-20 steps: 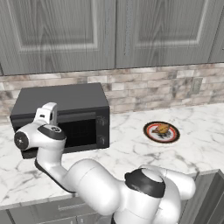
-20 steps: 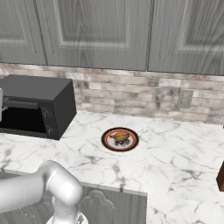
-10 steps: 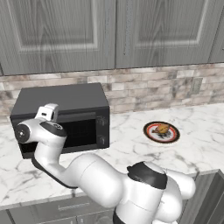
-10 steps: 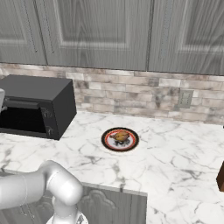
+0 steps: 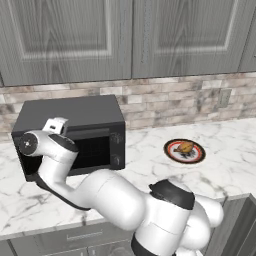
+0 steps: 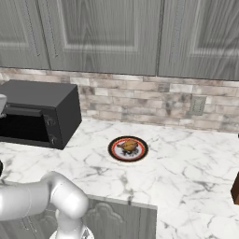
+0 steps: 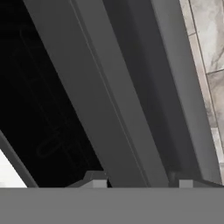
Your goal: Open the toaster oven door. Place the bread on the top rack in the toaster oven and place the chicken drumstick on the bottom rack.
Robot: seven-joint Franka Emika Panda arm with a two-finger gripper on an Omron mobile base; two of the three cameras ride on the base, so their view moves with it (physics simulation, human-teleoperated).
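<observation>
The black toaster oven stands at the left of the marble counter. Its toaster oven door looks upright against the front. My gripper is at the door's top left edge. It is open, with the grey handle bar running between the two fingertips, close to both. The bread and the chicken drumstick lie together on a round plate to the right of the oven. I cannot tell them apart at this size.
Grey wall cabinets hang above a brick backsplash with a wall socket. Bare marble counter stretches right of the plate. A dark brown object stands at the far right edge.
The wrist and forearm have risen a little beside the oven front, while the hand stays at the door's top edge. Oven and plate have not moved.
</observation>
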